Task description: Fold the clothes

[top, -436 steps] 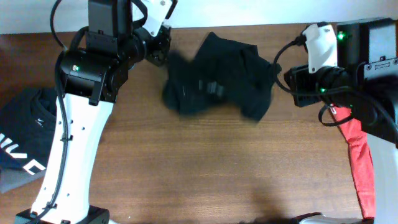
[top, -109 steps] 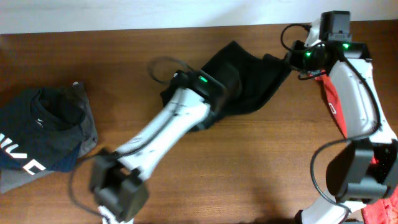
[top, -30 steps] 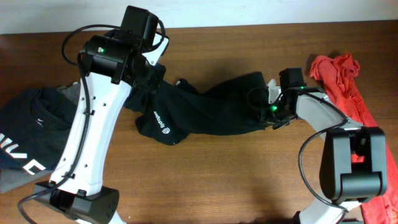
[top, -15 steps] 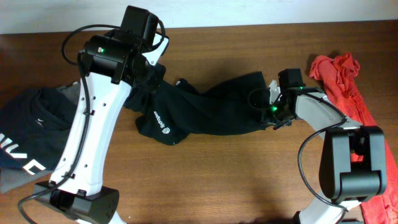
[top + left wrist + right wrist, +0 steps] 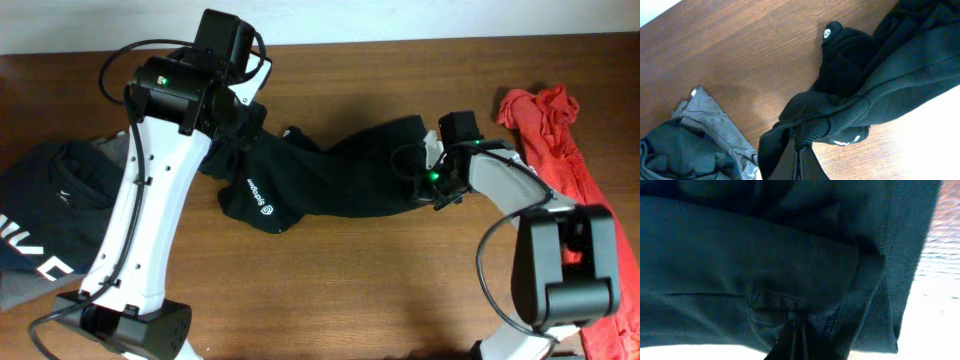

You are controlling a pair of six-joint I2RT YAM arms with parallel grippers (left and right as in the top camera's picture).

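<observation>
**Black garment pinched at both ends**

Black garment (image 5: 330, 185) lies stretched as a long rumpled band across the middle of the table (image 5: 330, 290), nearer its far edge. Round white logo (image 5: 268, 210) faces up on the lobe toward the table's left. Left gripper (image 5: 799, 145) is clamped tight on a ribbed fold at that end. Right gripper (image 5: 795, 317) is pinched closed on a hem at the band's other end. Dark blue and grey pile (image 5: 60, 215) sits at the table's left edge, and a red cloth (image 5: 555, 130) at its right edge.
</observation>
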